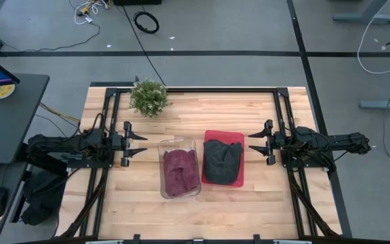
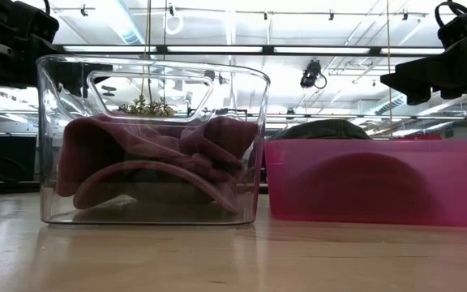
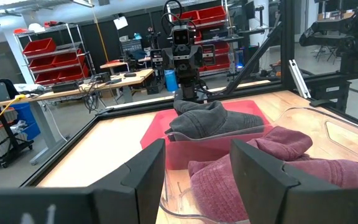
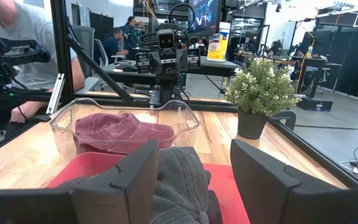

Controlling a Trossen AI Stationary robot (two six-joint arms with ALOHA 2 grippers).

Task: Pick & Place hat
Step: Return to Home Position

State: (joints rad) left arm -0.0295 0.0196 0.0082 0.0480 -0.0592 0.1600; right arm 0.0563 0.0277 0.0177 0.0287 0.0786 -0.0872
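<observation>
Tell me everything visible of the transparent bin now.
The transparent bin is clear, rigid-looking plastic with rounded corners and a cut-out handle near the rim. It stands upright on the wooden table, close beside the red bin. Dark red caps lie inside. The left gripper and right gripper hang clear of it.

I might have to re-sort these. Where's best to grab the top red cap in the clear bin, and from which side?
Probably pinch a raised crown fold of the red cap, coming straight down through the open top of the transparent bin; its walls block sideways reach. The left tool, open beside the bin, sits nearest.
</observation>
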